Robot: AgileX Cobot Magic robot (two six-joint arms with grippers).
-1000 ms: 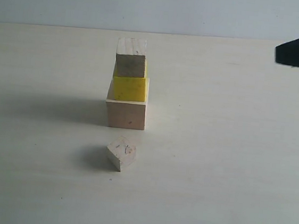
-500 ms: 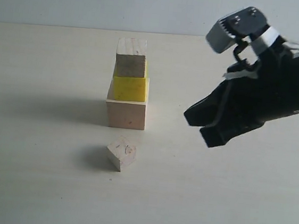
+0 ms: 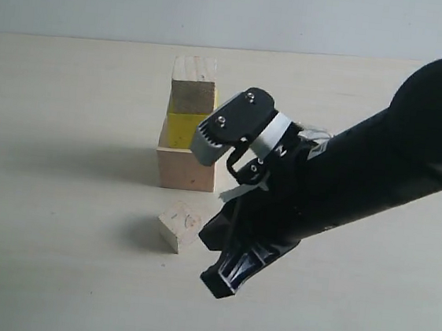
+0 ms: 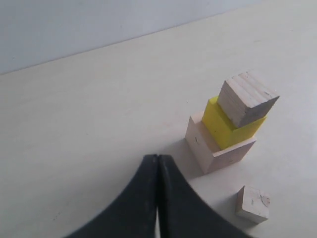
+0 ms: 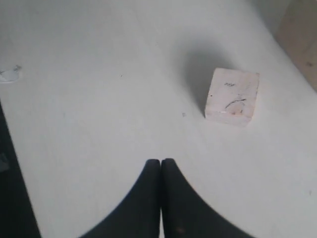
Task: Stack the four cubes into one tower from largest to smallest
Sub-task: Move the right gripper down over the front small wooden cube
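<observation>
A three-cube tower stands mid-table: the large pale wooden cube (image 3: pixel 185 171) (image 4: pixel 218 151) at the base, the yellow cube (image 3: pixel 182 130) (image 4: pixel 224 128) on it, and a small bare wooden cube (image 3: pixel 193 83) (image 4: pixel 246 99) on top. The smallest cube (image 3: pixel 181 224) (image 4: pixel 252 203) (image 5: pixel 233 96), with dark scribbles, lies alone on the table in front of the tower. My right gripper (image 3: pixel 218 280) (image 5: pixel 161 161) is shut and empty, low over the table just to the right of this loose cube and apart from it. My left gripper (image 4: pixel 157 157) is shut and empty, high and away from the tower.
The black right arm (image 3: pixel 362 180) slants across the right half of the exterior view, close to the tower's right side. The pale table (image 3: pixel 59 196) meets a wall at the back. A table edge (image 5: pixel 297 54) shows beyond the loose cube.
The right arm has swept in from the right edge, down and leftwards, to beside the loose cube. The left gripper has left the exterior view's top left corner. The cubes have not moved.
</observation>
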